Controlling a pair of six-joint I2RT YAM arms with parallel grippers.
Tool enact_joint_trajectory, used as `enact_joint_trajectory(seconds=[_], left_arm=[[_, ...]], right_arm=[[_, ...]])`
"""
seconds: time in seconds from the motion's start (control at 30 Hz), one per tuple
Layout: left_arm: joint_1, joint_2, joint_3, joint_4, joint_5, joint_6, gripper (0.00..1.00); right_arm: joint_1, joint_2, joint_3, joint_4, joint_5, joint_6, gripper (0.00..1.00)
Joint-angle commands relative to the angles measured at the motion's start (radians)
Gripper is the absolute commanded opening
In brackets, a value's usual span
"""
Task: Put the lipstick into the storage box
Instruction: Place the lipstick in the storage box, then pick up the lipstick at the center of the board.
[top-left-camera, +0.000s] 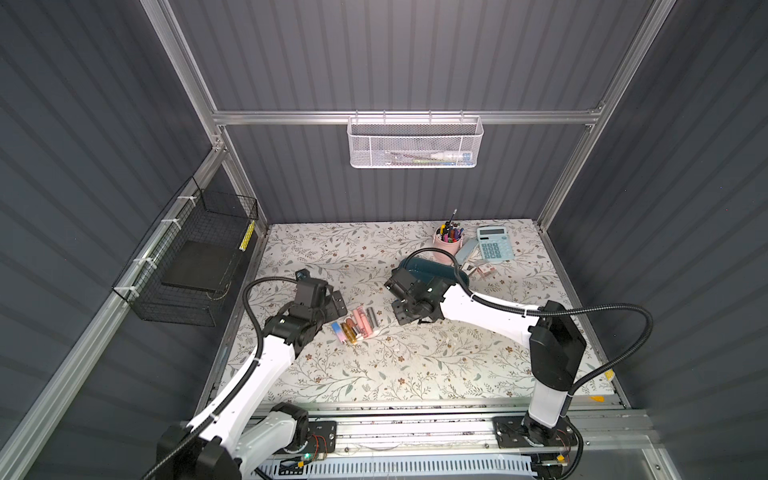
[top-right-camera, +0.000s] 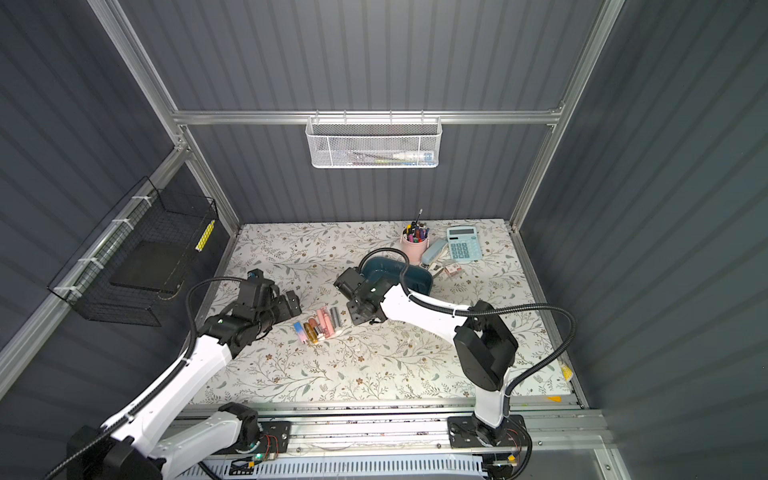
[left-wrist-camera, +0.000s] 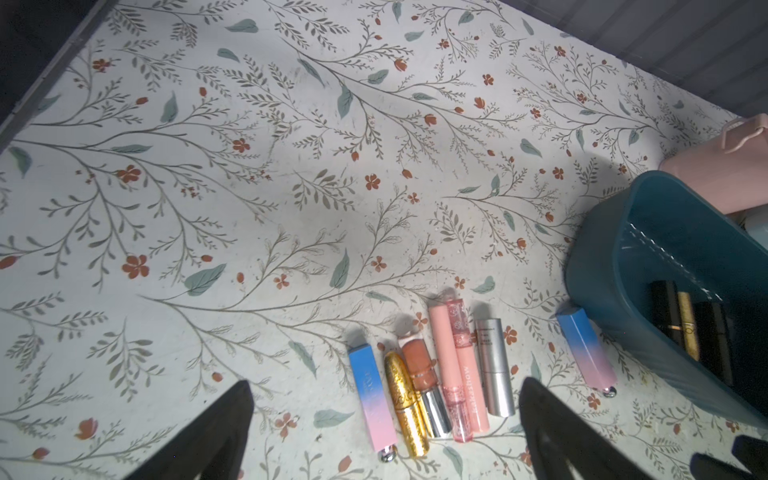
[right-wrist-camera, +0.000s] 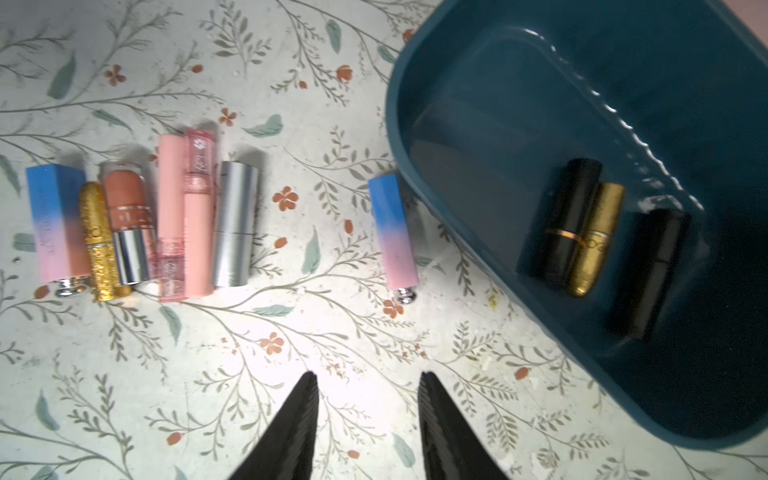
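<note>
The storage box (right-wrist-camera: 400, 124) is a dark teal tub near the back right of the table, seen in both top views (top-left-camera: 430, 272) (top-right-camera: 386, 270). Three lipsticks lie inside it: a black one (right-wrist-camera: 561, 220), a gold one (right-wrist-camera: 598, 241) and another black one (right-wrist-camera: 648, 270). One blue-to-pink lipstick (right-wrist-camera: 392, 232) lies on the table just beside the box wall. Several more lipsticks (top-left-camera: 355, 324) lie in a row between the arms. My right gripper (right-wrist-camera: 369, 376) hovers open and empty in front of the lone lipstick. My left gripper (left-wrist-camera: 385, 382) stands wide open over the row, holding nothing.
A pink pen cup (top-left-camera: 448, 243), a pale blue calculator (top-left-camera: 493, 243) and small boxes (top-left-camera: 484, 272) stand behind the storage box. A white mesh basket (top-left-camera: 415, 143) hangs on the back wall. A black wire basket (top-left-camera: 191, 257) hangs on the left wall.
</note>
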Motion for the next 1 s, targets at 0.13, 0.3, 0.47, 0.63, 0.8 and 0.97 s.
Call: enact_joint_trajectory(seconds=[0.13, 0.3, 0.47, 0.63, 0.8, 0.97], left_arm=[[-0.003, -0.051, -0.096, -0.017, -0.101, -0.026, 1.0], [-0.003, -0.068, -0.096, -0.006, -0.103, -0.039, 1.0], [-0.003, -0.077, -0.065, -0.031, -0.102, -0.073, 1.0], [-0.003, -0.081, -0.047, -0.061, -0.117, -0.093, 1.0], [-0.003, -0.083, -0.017, -0.111, -0.137, -0.109, 1.0], [-0.003, -0.113, 0.001, -0.156, -0.149, -0.124, 1.0]], right_arm=[[0.028, 0.084, 0.09, -0.007, -0.027, 0.038, 0.44], [0.032, 0.136, 0.159, -0.026, -0.058, 0.025, 0.45], [0.032, 0.225, 0.248, -0.065, -0.129, -0.007, 0.45], [0.032, 0.285, 0.286, -0.07, -0.186, -0.026, 0.41], [0.032, 0.321, 0.308, -0.063, -0.227, -0.038, 0.4], [0.031, 0.372, 0.364, -0.078, -0.241, -0.061, 0.39]])
